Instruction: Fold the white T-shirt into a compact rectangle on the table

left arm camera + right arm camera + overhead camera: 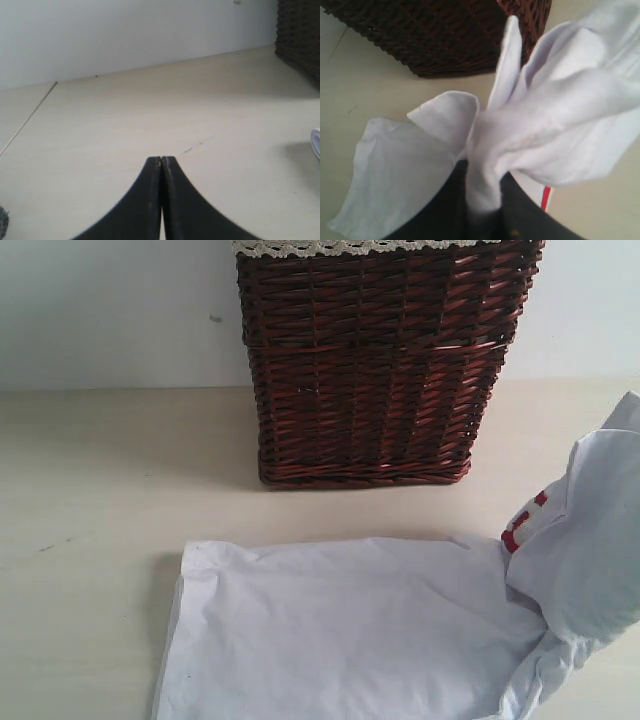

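White cotton spreads over the near part of the table (100,490). The white T-shirt (350,630) lies mostly flat there with a fairly straight left edge. Look right, though: that end is bunched up and lifted off the surface at the right edge of the scene. A strip of the red patch (520,525) with white marks peeks out just where the cloth rises.

The right claw (484,172) is pinched narrow on a gathered fold of the shirt. Its 2 dark fingers (440,215) squeeze the cloth between them, and loose flaps fan out beyond the grip.

The left claw (161,159) is closed tight, its 2 tips pressed together with nothing between them. Bare table lies ahead of it, and only a sliver of white cloth shows at the edge of its view, so it sits off to the left of the shirt.

On the far side stands a dark brown wicker basket (380,360) with cream lace trim (330,246) along its rim. It is clear of the cloth and backed by a pale wall (100,310).
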{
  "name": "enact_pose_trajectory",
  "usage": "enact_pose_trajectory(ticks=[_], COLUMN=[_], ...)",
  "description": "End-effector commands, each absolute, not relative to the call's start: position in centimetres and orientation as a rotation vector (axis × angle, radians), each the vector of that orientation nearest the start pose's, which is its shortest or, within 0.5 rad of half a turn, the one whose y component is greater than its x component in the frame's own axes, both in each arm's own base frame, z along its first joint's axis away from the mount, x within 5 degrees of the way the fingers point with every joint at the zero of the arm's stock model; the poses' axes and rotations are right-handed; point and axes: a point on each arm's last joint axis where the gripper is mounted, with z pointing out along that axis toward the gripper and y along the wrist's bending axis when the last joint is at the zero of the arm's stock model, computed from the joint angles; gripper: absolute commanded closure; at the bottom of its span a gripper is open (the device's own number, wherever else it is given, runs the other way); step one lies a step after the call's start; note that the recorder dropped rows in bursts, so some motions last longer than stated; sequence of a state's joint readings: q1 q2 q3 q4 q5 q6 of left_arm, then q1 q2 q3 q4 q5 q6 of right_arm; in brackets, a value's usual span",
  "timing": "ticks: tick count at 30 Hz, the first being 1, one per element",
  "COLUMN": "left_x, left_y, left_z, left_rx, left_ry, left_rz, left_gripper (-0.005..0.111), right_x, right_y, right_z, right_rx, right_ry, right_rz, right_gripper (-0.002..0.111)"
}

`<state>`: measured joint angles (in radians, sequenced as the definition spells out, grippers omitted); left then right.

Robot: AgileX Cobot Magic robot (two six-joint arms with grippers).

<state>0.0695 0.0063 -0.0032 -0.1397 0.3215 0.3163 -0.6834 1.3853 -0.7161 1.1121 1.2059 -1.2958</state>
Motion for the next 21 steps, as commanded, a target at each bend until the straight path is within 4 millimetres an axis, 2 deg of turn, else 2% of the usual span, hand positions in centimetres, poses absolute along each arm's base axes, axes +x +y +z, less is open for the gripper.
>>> enact_pose_trajectory(ticks=[1,8,12,20,21], left_x=[5.4,5.4,5.4,5.4,5.4], left_y=[0.0,0.0,0.0,0.0,0.0], left_z=[18.5,18.5,18.5,18.5,18.5], left_rx=[0.132,0.132,0.132,0.132,0.132], left_ry=[1.791,1.791,1.791,1.791,1.791], left_rz=[0.141,0.141,0.141,0.141,0.141], left_gripper=[0.106,0.106,0.106,0.106,0.106], right_x=[21.1,21.0,21.2,22.4,22.5], right_y=[-7.5,-7.5,-8.2,-10.8,-11.4], right_z=[24.0,24.0,23.4,19.8,19.6], right_rx=[-0.102,-0.108,-0.094,0.014,0.043], right_ry=[2.290,2.299,2.347,2.479,2.484], right_rz=[0.865,0.854,0.742,0.533,0.461], right_gripper=[0.108,0.108,0.108,0.108,0.108])
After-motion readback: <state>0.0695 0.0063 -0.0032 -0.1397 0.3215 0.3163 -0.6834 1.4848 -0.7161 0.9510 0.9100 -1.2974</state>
